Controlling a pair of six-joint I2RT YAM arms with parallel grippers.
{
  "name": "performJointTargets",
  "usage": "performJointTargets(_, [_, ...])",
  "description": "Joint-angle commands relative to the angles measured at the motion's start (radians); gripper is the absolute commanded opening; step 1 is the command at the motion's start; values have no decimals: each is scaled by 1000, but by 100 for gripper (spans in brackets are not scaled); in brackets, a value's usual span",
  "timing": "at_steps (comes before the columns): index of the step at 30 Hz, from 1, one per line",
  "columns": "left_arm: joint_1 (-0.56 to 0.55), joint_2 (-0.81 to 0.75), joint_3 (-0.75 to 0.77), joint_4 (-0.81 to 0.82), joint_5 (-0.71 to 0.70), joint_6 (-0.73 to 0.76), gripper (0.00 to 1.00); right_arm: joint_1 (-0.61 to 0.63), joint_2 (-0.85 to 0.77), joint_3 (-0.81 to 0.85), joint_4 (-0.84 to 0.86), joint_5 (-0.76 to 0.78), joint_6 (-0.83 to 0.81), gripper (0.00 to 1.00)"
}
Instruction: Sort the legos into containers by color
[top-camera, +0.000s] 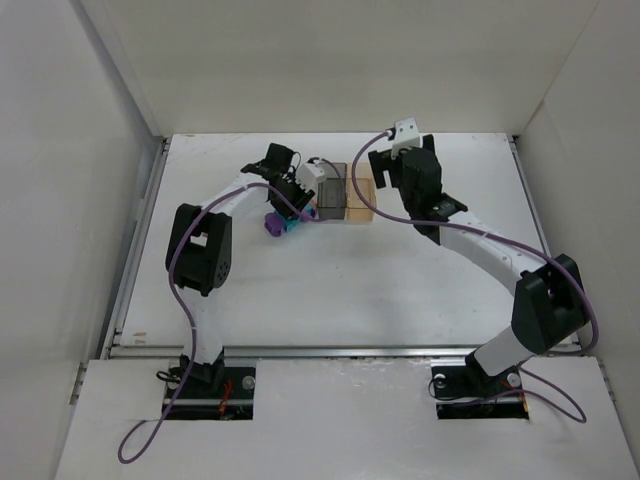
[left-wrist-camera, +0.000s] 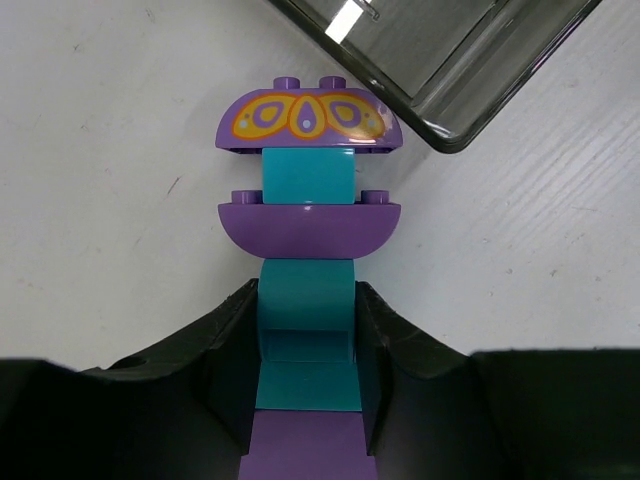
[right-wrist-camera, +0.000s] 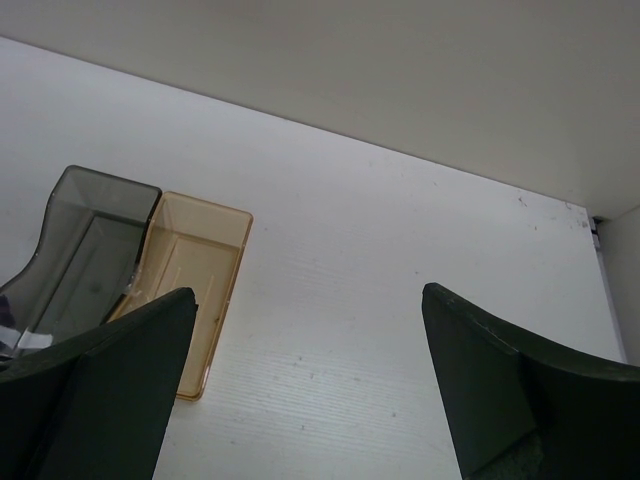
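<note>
Left end effector (left-wrist-camera: 307, 345) clamps legos (left-wrist-camera: 308, 222) near grey container (left-wrist-camera: 440, 60).

walls (top-camera: 60, 200): plain white panels on three sides | table (top-camera: 330, 300): white, faintly scuffed and grained | near edge: metal rail (top-camera: 340, 350) | light: even, soft shadows

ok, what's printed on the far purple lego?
Orange and yellow petal shapes on the purple lego; the left wrist view shows it best.

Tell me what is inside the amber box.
No bricks show inside the amber box; its bare floor is visible. The near left corner is covered by the right gripper's left finger, so that part cannot be checked.
</note>
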Motion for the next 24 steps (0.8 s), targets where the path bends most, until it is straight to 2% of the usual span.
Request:
performJointTargets(1, [2, -14, 3, -24, 14, -15, 0, 19, -41, -17, 19, -7, 16, 99])
performJointTargets(6, [43, -138, -57, -24, 39, -15, 0, 28, -77, -7, -39, -79, 44, 99])
performJointTargets(9, [91, -224, -101, -24, 88, 31, 0, 28, -89, 60, -118, -174, 68, 99])
performJointTargets(10, [101, -291, -130, -24, 112, 89, 0, 18, -98, 82, -179, -211, 78, 99])
performJointTargets(13, [111, -426, -182, -15, 146, 197, 0, 8, -98, 173, -283, -421, 78, 99])
performJointTargets(15, [111, -515, -201, -3, 166, 262, 0, -16, -107, 223, -322, -615, 96, 99])
performJointTargets(16, [111, -516, -201, 10, 166, 286, 0, -16, -107, 237, -322, -680, 96, 99])
performJointTargets(22, [97, -736, -328, 103, 275, 376, 0, -98, -34, 320, -322, -1239, 304, 99])
performJointTargets(23, [88, -762, -346, 120, 275, 385, 0, -98, 3, 349, -322, -1289, 349, 94])
performJointTargets(24, [74, -810, -385, 138, 287, 386, 0, -98, 21, 366, -322, -1331, 369, 92])
